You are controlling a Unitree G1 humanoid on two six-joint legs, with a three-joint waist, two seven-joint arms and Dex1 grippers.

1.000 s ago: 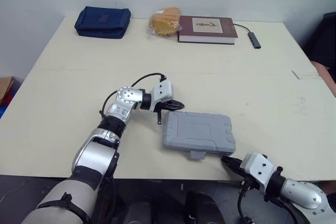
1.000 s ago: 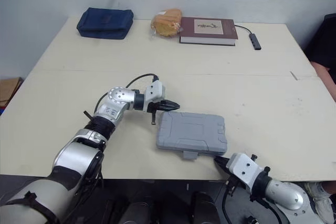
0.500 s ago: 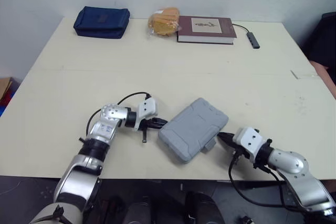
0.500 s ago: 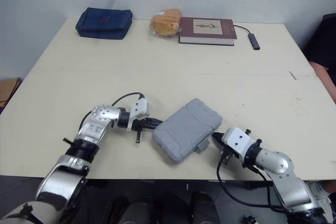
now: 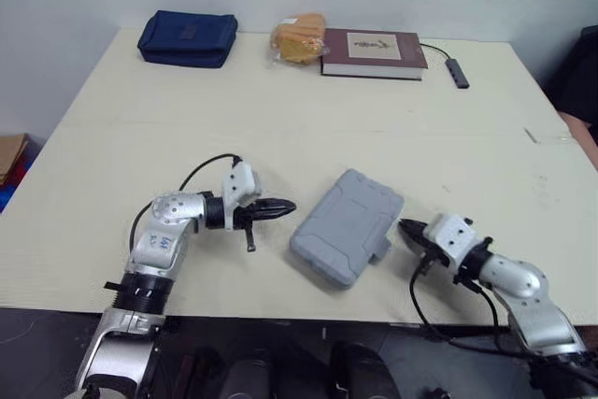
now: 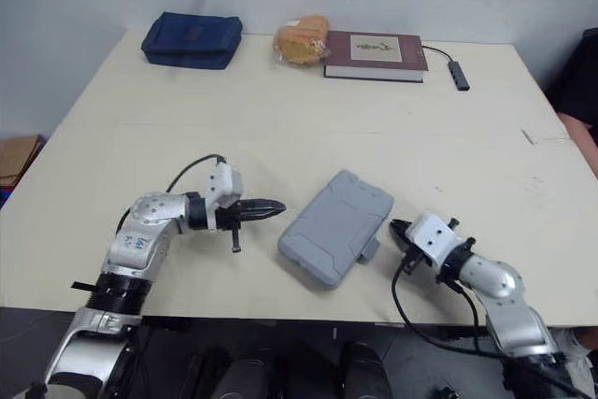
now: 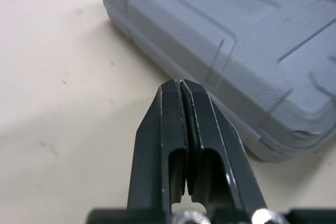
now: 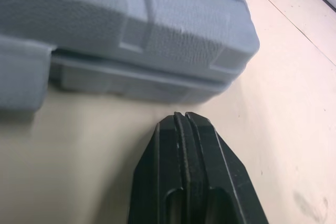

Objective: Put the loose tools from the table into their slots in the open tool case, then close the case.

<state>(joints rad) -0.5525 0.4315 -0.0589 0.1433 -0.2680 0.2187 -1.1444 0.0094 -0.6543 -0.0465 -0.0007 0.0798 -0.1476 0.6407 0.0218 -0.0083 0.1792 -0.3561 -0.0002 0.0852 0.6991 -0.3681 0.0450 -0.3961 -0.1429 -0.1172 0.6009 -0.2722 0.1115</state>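
Near the front edge of the table [image 5: 308, 133], the left gripper [image 5: 288, 204] lies clenched and empty, its tips just short of the closed grey tool case [image 5: 346, 226]. The case lies flat, its long axis running near-left to far-right. Its latch tab [image 5: 381, 249] faces the right gripper [image 5: 405, 225], likewise clenched, empty, just beside it. Bare tabletop stretches behind.

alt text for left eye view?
Closed grey case lies askew near the front edge of the table, with the shut left gripper and shut right gripper pointing at it from either side. A blue pouch, bread, a book and an adapter sit along the far edge.
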